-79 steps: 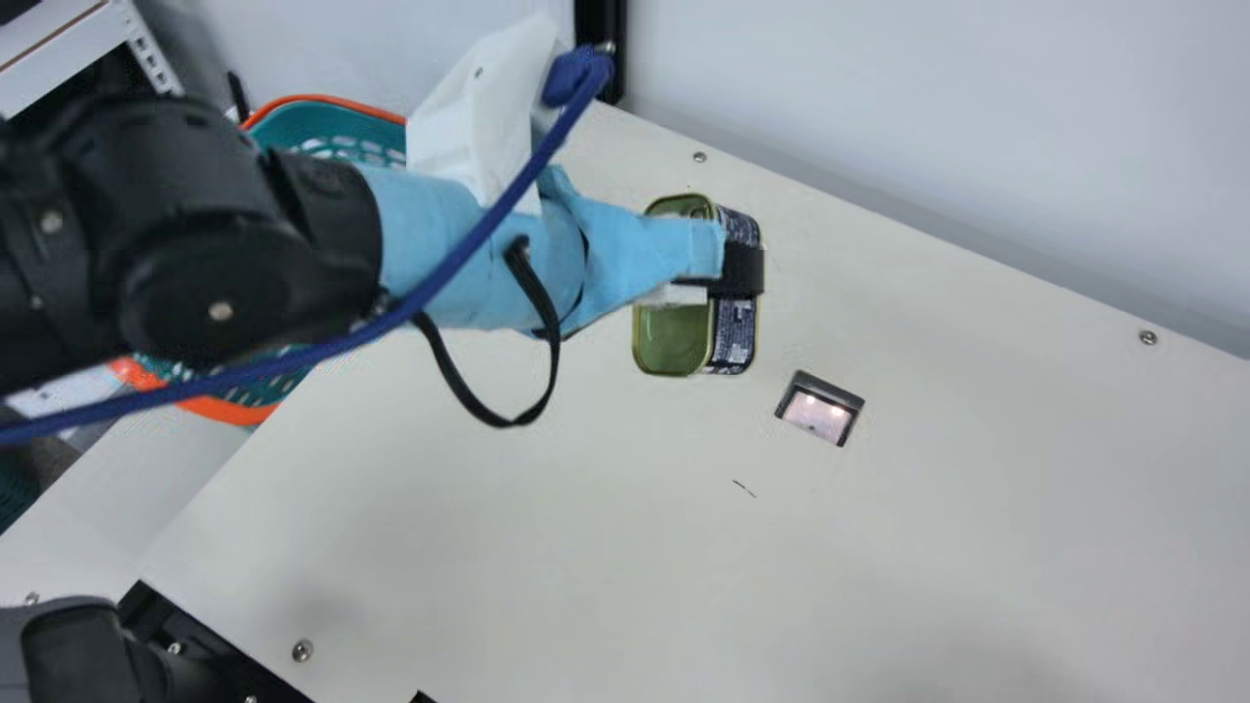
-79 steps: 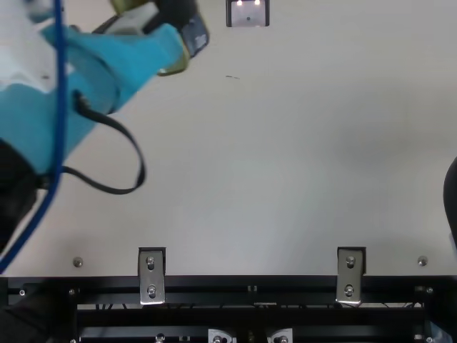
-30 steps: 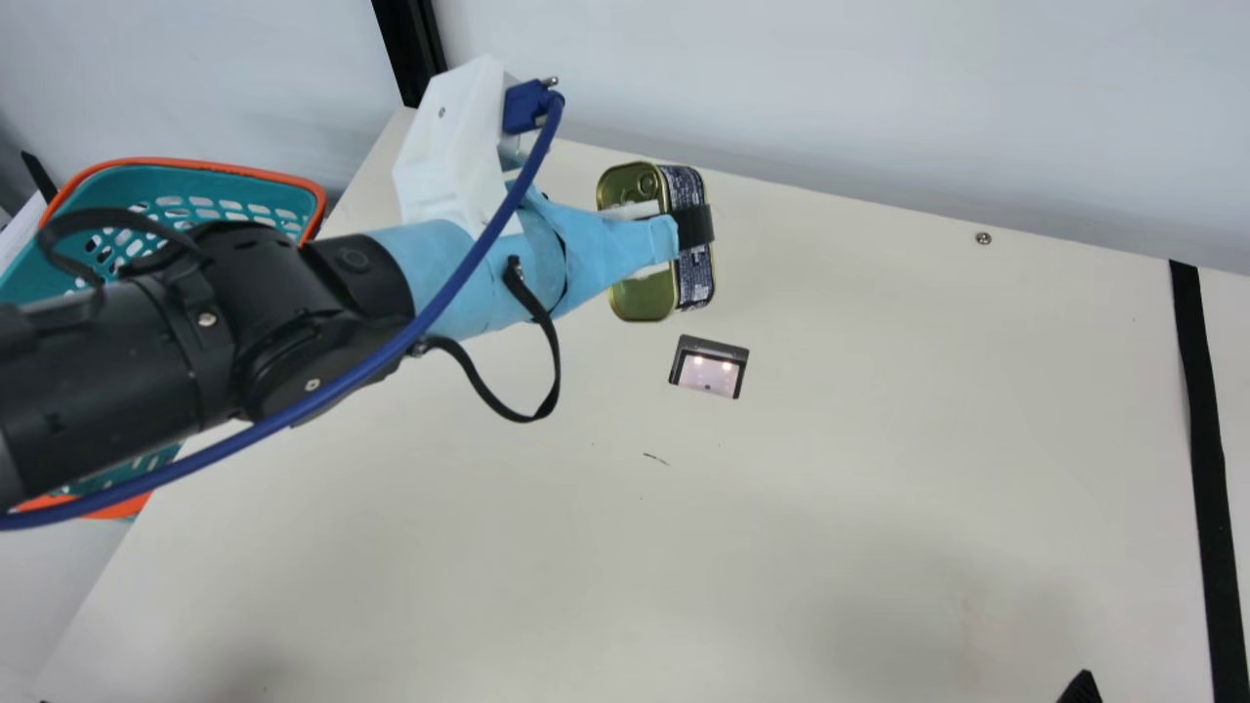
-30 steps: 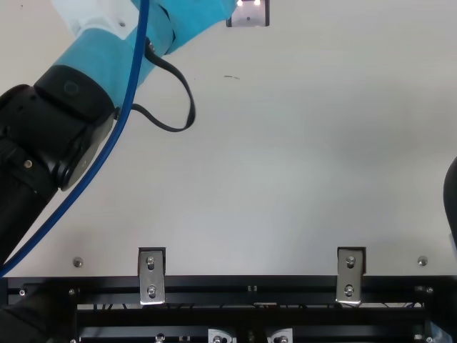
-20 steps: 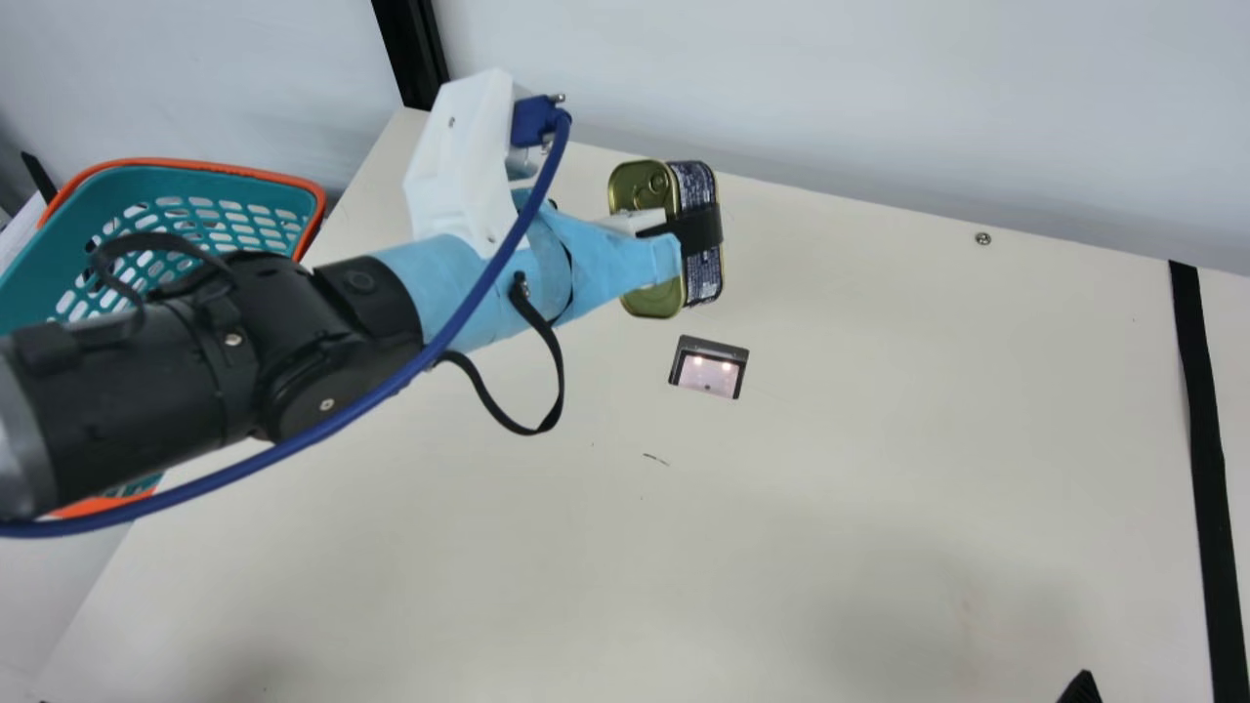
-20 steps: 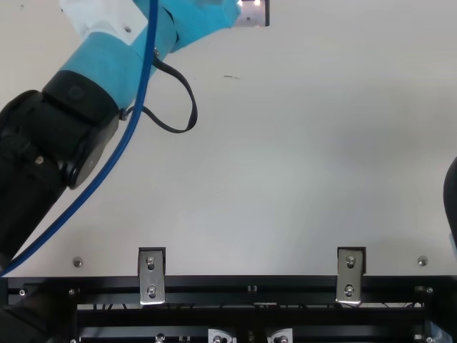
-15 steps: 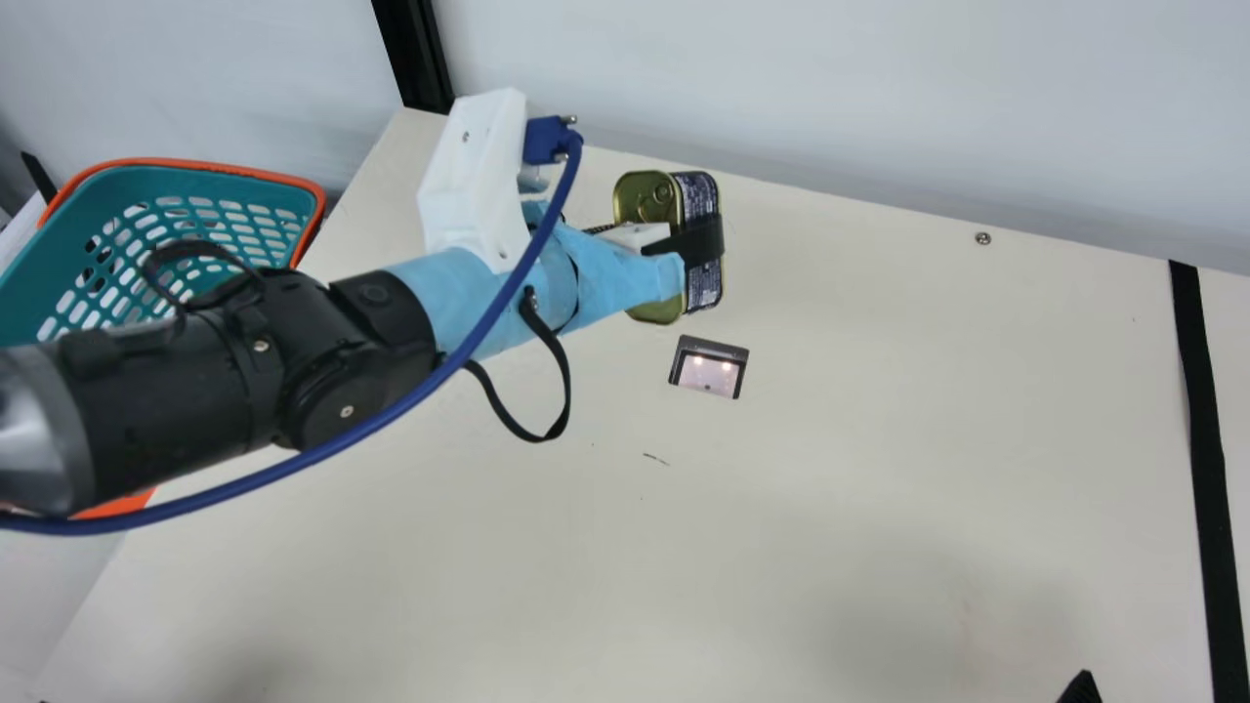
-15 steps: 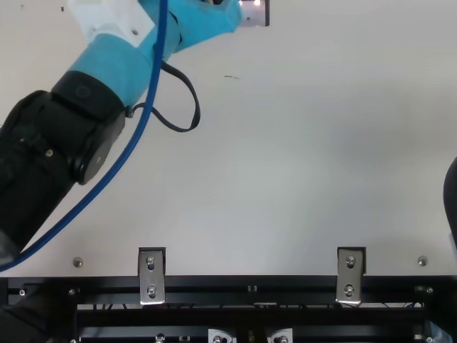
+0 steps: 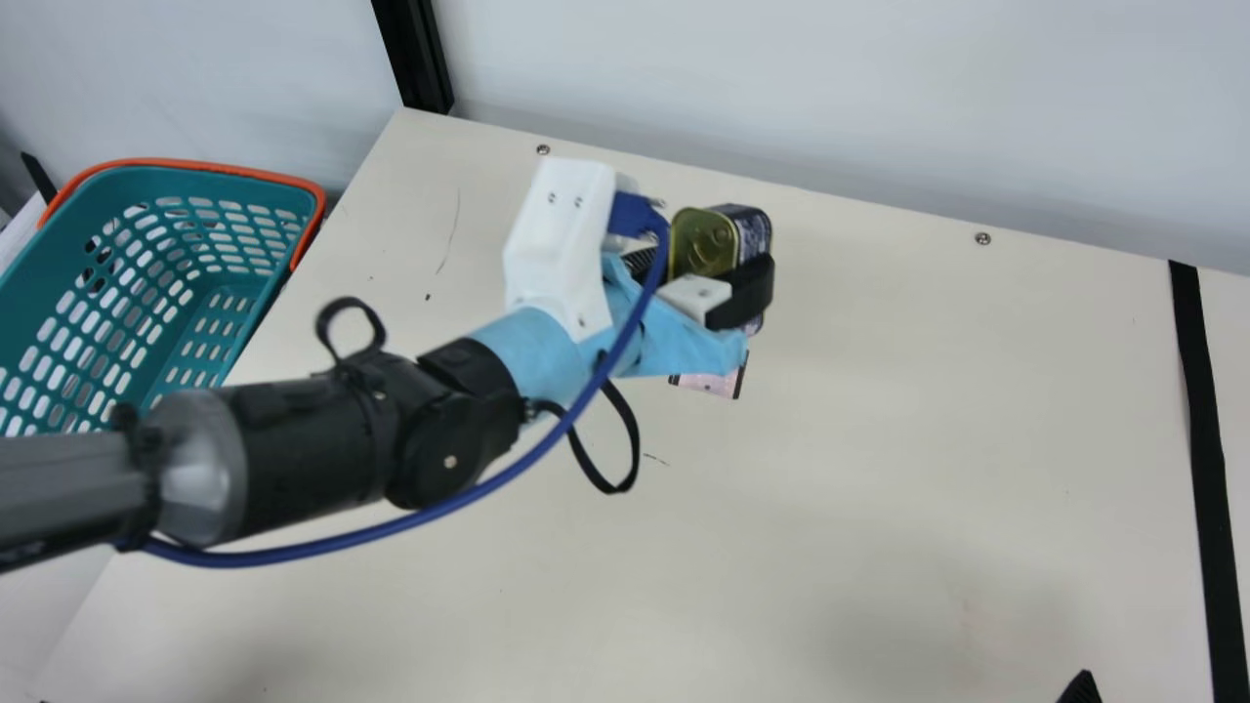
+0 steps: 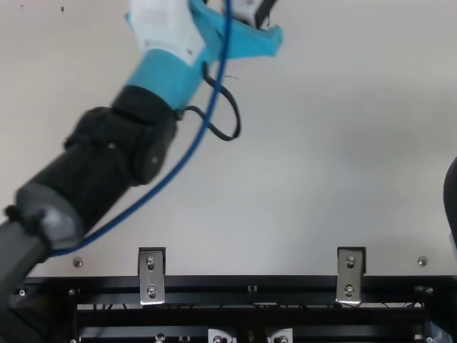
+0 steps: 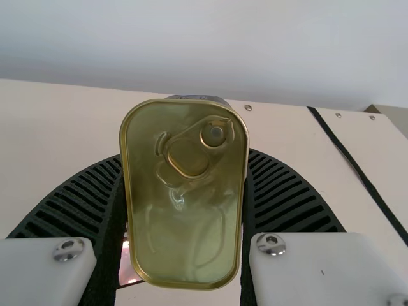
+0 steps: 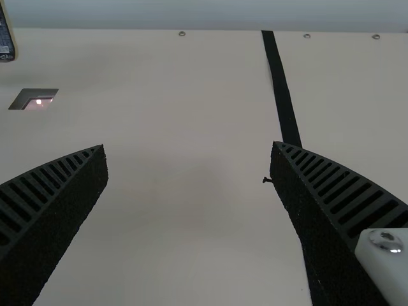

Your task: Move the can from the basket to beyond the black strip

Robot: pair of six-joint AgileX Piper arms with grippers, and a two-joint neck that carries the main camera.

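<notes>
Left wrist view: my left gripper (image 11: 184, 159) has its 2 fingers pinching the can (image 11: 182, 248) by its long sides, the lid (image 11: 185, 210) facing my wrist. In the main view I hold it over the table (image 9: 879, 508), between the basket (image 9: 186, 167) and the black strip (image 9: 1206, 439). I judge it stiff, fairly heavy for its size, slick on bare metal; those flat long sides give my best hold, clear of the pull ring (image 11: 215, 134). Glossy gold metal, rounded corners, dark printed side; my ribbed fingers are matt black. My right gripper (image 12: 188, 148) has its 2 fingers spread.
</notes>
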